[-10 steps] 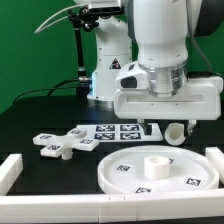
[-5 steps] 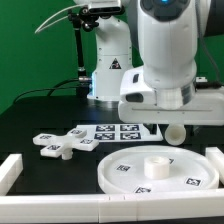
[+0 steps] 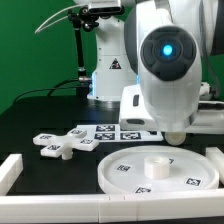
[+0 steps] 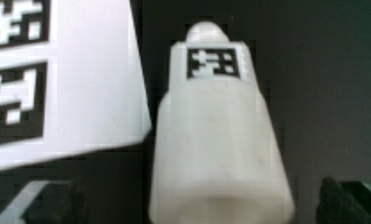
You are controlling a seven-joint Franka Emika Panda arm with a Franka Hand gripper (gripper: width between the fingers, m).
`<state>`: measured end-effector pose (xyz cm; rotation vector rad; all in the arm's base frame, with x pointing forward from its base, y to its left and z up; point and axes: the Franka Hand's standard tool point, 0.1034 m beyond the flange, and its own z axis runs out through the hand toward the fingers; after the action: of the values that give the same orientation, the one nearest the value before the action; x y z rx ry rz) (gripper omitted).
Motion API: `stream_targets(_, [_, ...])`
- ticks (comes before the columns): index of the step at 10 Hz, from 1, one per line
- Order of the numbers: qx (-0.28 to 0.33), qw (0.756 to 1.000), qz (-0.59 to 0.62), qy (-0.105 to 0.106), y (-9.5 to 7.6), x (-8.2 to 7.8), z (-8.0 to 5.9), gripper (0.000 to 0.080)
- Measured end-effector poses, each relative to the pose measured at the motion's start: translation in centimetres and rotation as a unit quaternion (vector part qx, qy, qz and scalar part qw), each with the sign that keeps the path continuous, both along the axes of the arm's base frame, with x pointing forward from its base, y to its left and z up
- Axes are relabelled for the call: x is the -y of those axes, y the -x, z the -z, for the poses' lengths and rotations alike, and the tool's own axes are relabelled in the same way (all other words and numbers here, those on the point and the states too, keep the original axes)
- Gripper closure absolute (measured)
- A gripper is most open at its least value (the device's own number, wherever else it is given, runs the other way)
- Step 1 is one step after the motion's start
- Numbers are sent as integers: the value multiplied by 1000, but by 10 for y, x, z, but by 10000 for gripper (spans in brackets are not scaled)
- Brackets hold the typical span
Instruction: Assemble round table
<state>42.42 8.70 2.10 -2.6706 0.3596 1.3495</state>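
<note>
The short thick white leg (image 4: 208, 140) lies on its side on the black table, with a square tag near its far end. My gripper (image 4: 196, 205) is open and straddles the leg's near end. Its dark fingertips (image 4: 36, 203) stand wide on both sides with a gap to the leg. In the exterior view only the leg's end (image 3: 175, 135) shows under my hand (image 3: 168, 70), which hides the fingers. The large round rimmed disc (image 3: 190, 170) lies at the front. The cross-shaped foot piece (image 3: 58, 146) lies at the exterior view's left.
The marker board (image 3: 112, 131) lies just beside the leg and also shows in the wrist view (image 4: 49, 90). White border bars run along the front (image 3: 60, 208) and at the left corner (image 3: 8, 172). The arm's base (image 3: 110, 70) stands at the back.
My hand has turned and tipped over the leg, so its round top now faces the exterior camera and hides the fingers. The leg, disc and foot piece have not moved.
</note>
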Motion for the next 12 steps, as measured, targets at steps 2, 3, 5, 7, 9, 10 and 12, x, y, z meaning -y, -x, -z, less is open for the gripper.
stream_targets(2, [-42,999,-2,-9,1,2,7,151])
stream_targets(3, [-54,998,-3,-11,4,2,11,151])
stream_targets(5, [-45,999,-2,-8,3,1,16,151])
stream_targets(7, [-43,999,-5,-7,6,-3,18,151])
stream_targets(9, [-42,999,-8,-6,9,-6,19,282])
stream_targets(10, [-42,999,-9,-6,9,-6,19,391])
stream_targets(12, [-42,999,-10,-7,9,-6,19,390])
